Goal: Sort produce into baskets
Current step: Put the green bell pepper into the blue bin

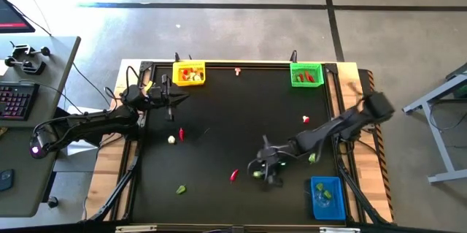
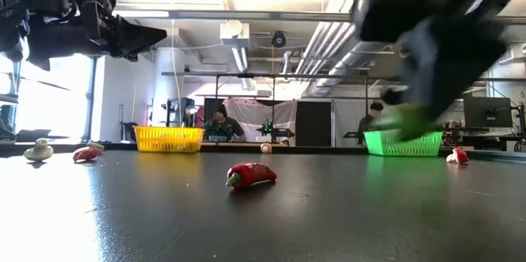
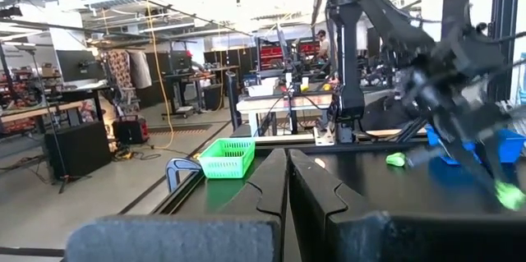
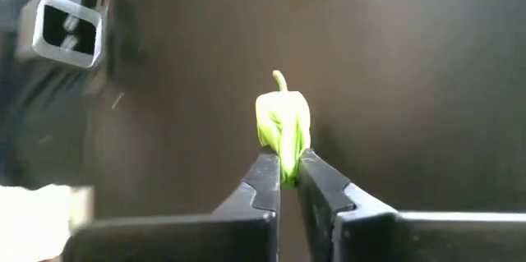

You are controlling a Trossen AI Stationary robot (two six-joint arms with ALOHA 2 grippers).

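Note:
My right gripper [image 4: 288, 176] is shut on a small green pepper-like piece of produce [image 4: 283, 121], near the table's middle right [image 1: 257, 174]. In the low view it shows blurred, with the green piece [image 2: 407, 119] above the tabletop. My left gripper [image 3: 288, 181] is shut on nothing and waits above the table's far left [image 1: 172, 98]. The yellow basket [image 1: 188, 73] stands at the far left, the green basket [image 1: 306, 74] at the far right, and the blue basket [image 1: 327, 196] at the near right. Each rests on its base and holds some pieces. My right gripper pinches the green piece by its blunt end [image 4: 288, 157] between its two fingertips. The fingers slant down from the table's right side. The piece sticks out beyond the tips, its thin stem [image 4: 279, 77] pointing away, and it is lifted clear of the table.
Loose produce lies on the black tabletop: a red chilli [image 1: 233, 175] close by, a red piece [image 1: 181, 134] and a white bulb [image 1: 171, 139] at the left, a green piece [image 1: 180, 188] near the front, another green [image 1: 312, 158] and a red-white piece [image 1: 306, 120] at the right.

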